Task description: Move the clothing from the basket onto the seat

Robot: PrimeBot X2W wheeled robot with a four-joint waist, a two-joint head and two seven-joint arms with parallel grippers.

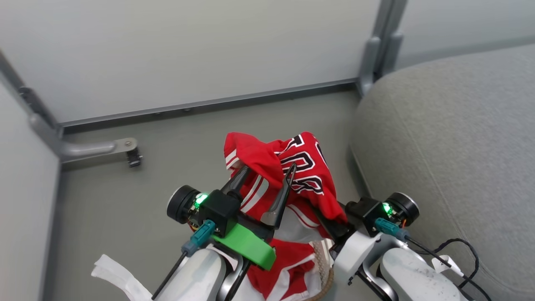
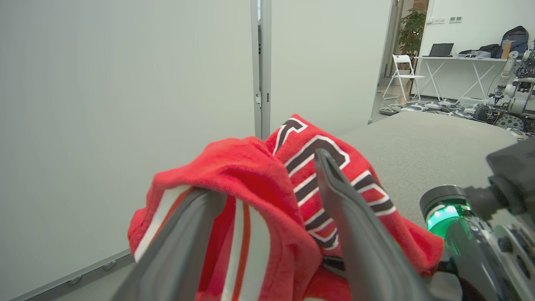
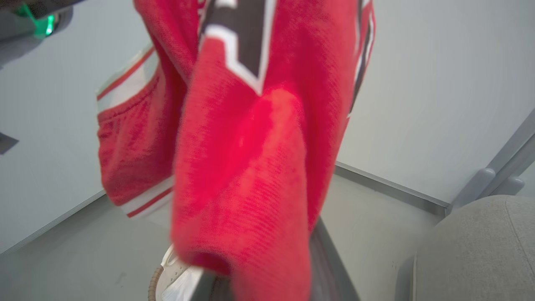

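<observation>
The red jersey [image 1: 301, 167] with black letters is lifted above the basket and draped across my left gripper [image 1: 267, 169], whose fingers stand apart: one under the cloth, one [image 2: 338, 196] on top of it. Its lower right end runs down into my right gripper [image 1: 334, 223], whose fingers are mostly covered; in the right wrist view the jersey [image 3: 250, 146] hangs bunched between them. A second red garment [image 1: 288, 261] with striped trim lies in the basket [image 1: 328, 280], whose rim [image 3: 155, 284] shows below. The grey seat [image 1: 451, 146] is to the right, close by.
White partition walls close off the back and left, with a metal foot bracket [image 1: 121, 147] on the grey floor and a post [image 1: 376, 50] in the corner. A white sheet [image 1: 117, 276] lies at the lower left. Black cable [image 1: 459, 246] trails over the seat's edge.
</observation>
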